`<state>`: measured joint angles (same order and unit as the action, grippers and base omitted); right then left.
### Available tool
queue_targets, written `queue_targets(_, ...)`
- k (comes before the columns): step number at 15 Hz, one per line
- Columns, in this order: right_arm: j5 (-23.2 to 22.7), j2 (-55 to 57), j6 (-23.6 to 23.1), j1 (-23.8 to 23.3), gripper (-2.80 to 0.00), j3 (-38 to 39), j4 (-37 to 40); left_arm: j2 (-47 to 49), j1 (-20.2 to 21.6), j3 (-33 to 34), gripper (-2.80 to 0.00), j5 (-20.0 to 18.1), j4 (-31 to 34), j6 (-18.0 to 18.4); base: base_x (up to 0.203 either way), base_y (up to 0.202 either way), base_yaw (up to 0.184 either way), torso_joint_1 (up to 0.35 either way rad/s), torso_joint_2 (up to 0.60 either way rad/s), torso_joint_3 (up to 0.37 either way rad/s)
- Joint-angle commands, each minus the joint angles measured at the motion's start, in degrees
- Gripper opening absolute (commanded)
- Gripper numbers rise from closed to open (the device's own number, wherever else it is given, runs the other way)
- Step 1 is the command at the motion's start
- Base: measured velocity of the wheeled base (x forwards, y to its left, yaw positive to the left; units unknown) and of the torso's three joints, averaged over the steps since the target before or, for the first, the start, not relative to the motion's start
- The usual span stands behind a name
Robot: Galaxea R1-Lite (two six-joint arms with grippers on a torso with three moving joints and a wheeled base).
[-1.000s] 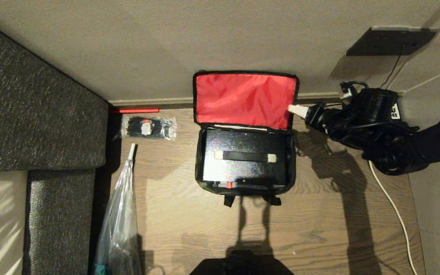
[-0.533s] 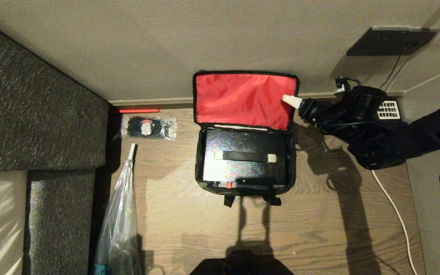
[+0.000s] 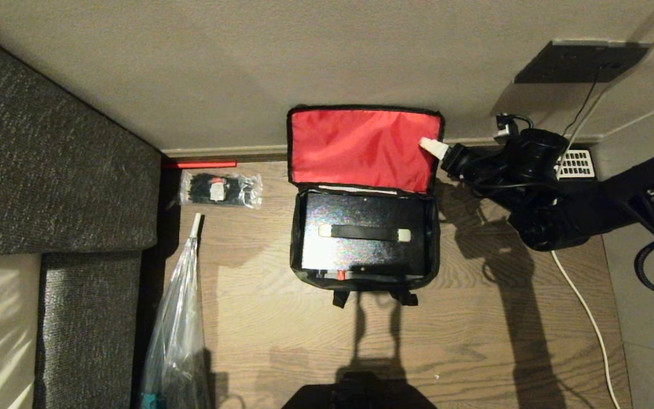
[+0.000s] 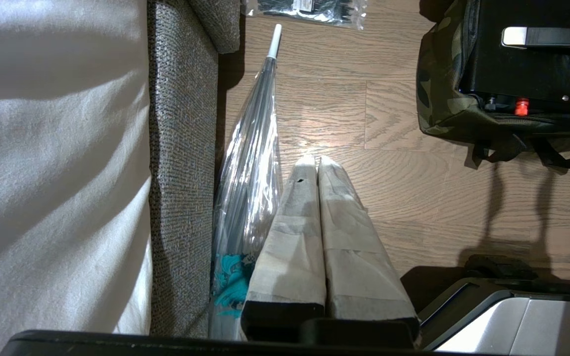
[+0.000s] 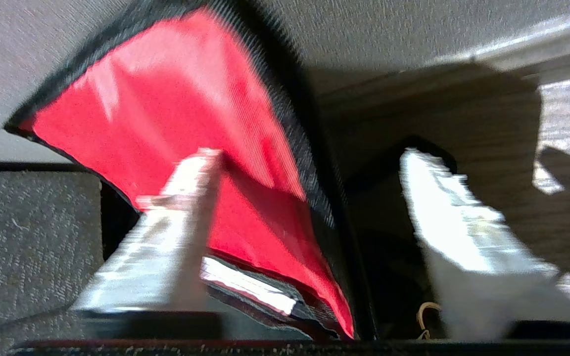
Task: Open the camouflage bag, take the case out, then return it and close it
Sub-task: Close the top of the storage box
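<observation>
Right claw [image 3: 436,149]: I see it at the right edge of the red lid lining, its two taped fingers [image 5: 176,232] spread, one on the red side and one behind the black rim. It straddles the edge but I do not see it pinch yet.
Reason for this pose: I judge that I have it there to take the lid by its side edge, so the lid can be swung down over the opening.
Camouflage bag [image 4: 443,99]: the boxy soft bag in green, brown and black stands on the wooden floor against the wall, its lid [image 3: 364,147] upright and leaning on the wall, which keeps it open.
Case [image 3: 364,233]: the flat black speckled hard case lies inside the bag, handle up, small red detail at the near edge. It fills almost the whole opening.
Stage: to me, only the closing remains.
Left claw [image 4: 317,165]: parked low beside the grey sofa, fingers pressed together, holding nothing.
Around: a clear plastic-wrapped umbrella [image 3: 182,318] by the sofa, a clear packet of black items [image 3: 220,190] near the wall, a white cable [image 3: 585,309] on the floor at right.
</observation>
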<state>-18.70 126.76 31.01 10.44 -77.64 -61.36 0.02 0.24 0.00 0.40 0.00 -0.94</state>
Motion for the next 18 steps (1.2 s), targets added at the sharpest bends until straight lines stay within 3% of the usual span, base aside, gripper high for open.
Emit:
queue_targets(1,-0.11,0.24,-0.39,0.02,-2.8,-0.05,-0.52,-0.11,0.02,0.18,-2.8,0.04,0.0,-0.03,0.0,0.0,0.0,0.0,0.0,0.0)
queue_targets(11,-0.3,-3.1,0.1,0.05,-2.8,3.51,-0.1,-0.11,0.02,0.18,-2.8,0.04,0.0,-0.03,0.0,0.0,0.0,0.0,0.0,0.0)
queue_targets(14,-4.02,-6.32,-0.85,0.11,-2.8,9.11,-0.47,-0.11,0.02,0.18,-2.8,0.04,0.0,-0.03,0.0,0.0,0.0,0.0,0.0,0.0)
queue_targets(18,-6.86,-8.88,-9.19,0.11,-2.8,16.82,-0.61,-0.11,0.02,0.18,-2.8,0.04,0.0,-0.03,0.0,0.0,0.0,0.0,0.0,0.0)
